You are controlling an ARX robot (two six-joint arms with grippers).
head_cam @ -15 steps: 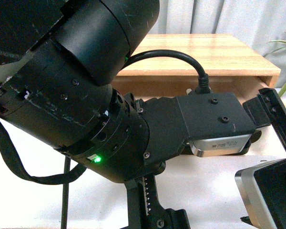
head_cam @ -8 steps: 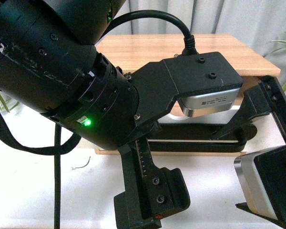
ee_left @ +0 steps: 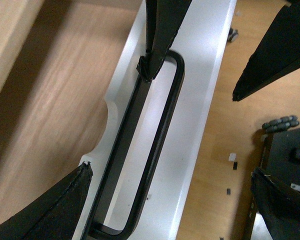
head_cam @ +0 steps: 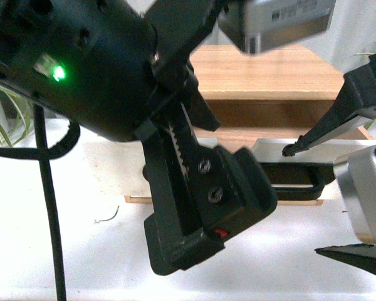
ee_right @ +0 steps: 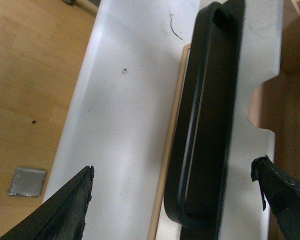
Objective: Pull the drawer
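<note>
**Nothing gripped yet — a pull from here could slip**

The drawer [head_cam: 272, 157] sits at about 1 o'clock from me. Its white front is already out of the cabinet [head_cam: 269, 69], with bare wood showing behind it, and the desk [head_cam: 81, 251] spreads toward 6 o'clock.

Neither claw has hold of it. My left claw [ee_left: 116, 120] is spread wide and empty. One finger [ee_left: 157, 35] of my right claw has its tip at the handle [ee_left: 158, 145], near one end, but I cannot tell whether it is on the bar or just above it. My right claw [ee_right: 173, 166] is just as wide, straddling the handle.

What I worry about:

- **Slipping off.** If I draw back with only that one fingertip hooked, I expect it to skid off the bar.
- **Twisting the drawer.** If the fingertip does hold, it would drag one end only and could jam the drawer askew in the cabinet.
- **Claws colliding.** Both claws crowd the same handle — closing either one carelessly could knock it into the other.
- **Poor view.** My left arm fills most of the front view, so I would be judging the closure from the wrist views alone.
- **Pulling too far.** A long pull might bring the drawer clear out toward the desk's edge.
</note>
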